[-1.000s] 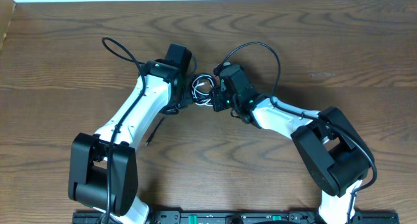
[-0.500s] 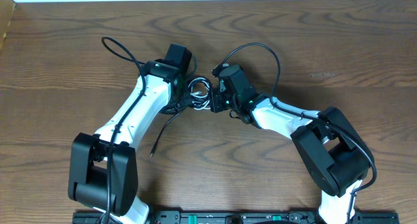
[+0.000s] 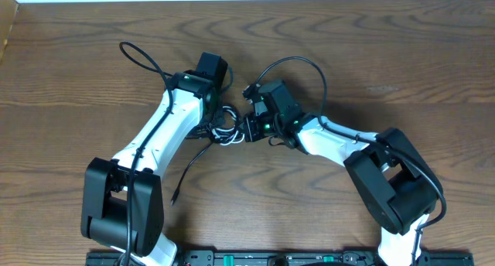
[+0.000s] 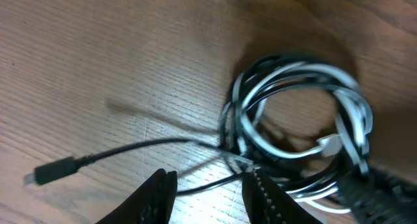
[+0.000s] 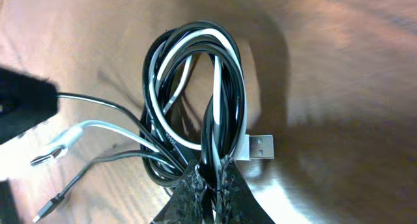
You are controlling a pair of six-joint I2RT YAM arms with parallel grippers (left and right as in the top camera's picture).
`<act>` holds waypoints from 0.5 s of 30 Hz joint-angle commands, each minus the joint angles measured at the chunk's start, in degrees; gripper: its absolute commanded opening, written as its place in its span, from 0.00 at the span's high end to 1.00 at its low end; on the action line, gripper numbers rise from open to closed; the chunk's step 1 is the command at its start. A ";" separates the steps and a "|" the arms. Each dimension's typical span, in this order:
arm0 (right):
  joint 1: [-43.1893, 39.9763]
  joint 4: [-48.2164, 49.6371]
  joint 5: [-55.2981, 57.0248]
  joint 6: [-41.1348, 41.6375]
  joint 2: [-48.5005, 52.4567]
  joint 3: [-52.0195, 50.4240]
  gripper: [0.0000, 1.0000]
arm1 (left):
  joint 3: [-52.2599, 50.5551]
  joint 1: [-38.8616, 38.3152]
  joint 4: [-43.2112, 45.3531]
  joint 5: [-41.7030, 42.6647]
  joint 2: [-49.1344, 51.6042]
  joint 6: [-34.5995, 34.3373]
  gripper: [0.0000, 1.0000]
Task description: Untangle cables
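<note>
The cables [image 3: 226, 124] lie knotted in a small coil of black and white cords between the two wrists. In the right wrist view the coil [image 5: 195, 94] hangs from my right gripper [image 5: 212, 178], which is shut on black and white strands; a USB plug [image 5: 260, 146] sticks out to the right. In the left wrist view the coil [image 4: 300, 113] is at upper right. My left gripper [image 4: 210, 191] is open, with one thin black strand [image 4: 195, 185] passing between its fingers. A loose black cable end [image 3: 186, 169] trails toward the front left.
The thicker black arm wires loop above each wrist, one on the left [image 3: 139, 57] and one on the right [image 3: 298, 65]. Bare wooden table [image 3: 387, 57] surrounds the arms. A small plug end [image 4: 49, 173] lies on the table at the left.
The right gripper has pulled the coil a little toward the front left. The loose black cable tail has swung out and now trails farther down the table.
</note>
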 commanded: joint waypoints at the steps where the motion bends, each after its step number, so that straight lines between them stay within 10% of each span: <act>1: 1.42 -0.02 -2.34 0.63 0.46 1.03 0.99 | -0.02 0.00 -0.17 -2.12 0.07 -0.09 0.61; 15: -3.02 0.39 -9.62 0.63 -0.85 1.05 0.79 | -0.02 0.00 -0.22 -3.26 0.28 -0.07 0.50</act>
